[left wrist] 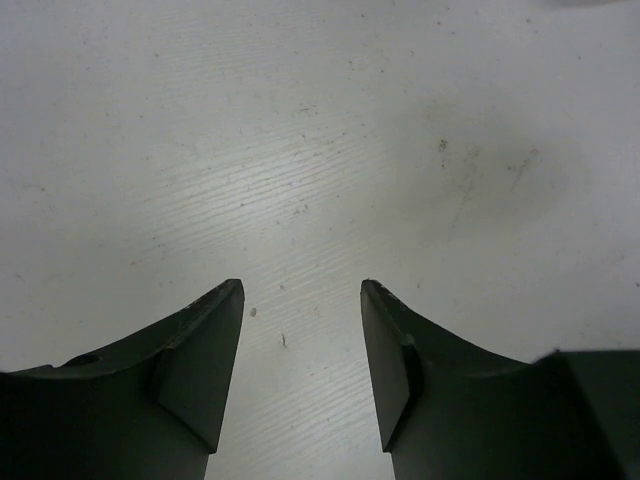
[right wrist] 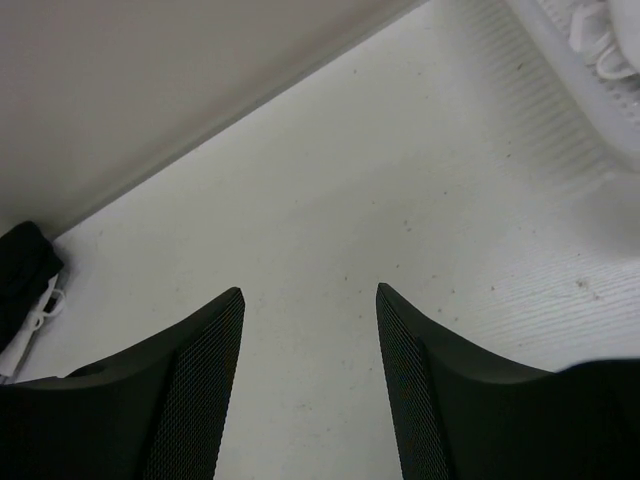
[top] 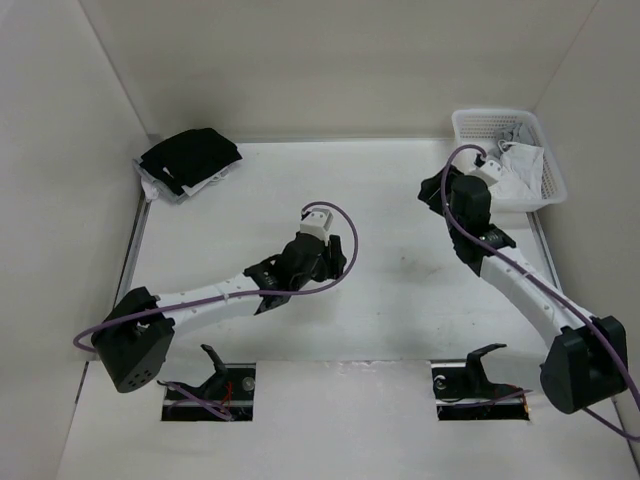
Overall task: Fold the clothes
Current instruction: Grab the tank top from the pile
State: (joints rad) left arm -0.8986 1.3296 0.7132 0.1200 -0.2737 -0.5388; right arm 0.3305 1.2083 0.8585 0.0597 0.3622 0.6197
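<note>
Clothes [top: 524, 166] inside white corner basket [top: 487, 120]

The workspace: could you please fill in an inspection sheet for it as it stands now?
Surface: white table, speckled, with a faint dark smudge.
Job's things: white cloth bunched in the basket, not folded.
Clutter: black clothes stack in the far left corner.
Grippers: left gripper and right gripper open, empty.
Cables: purple cable looped loose on the left, another on the right.
Surroundings: white walls on three sides.
</note>
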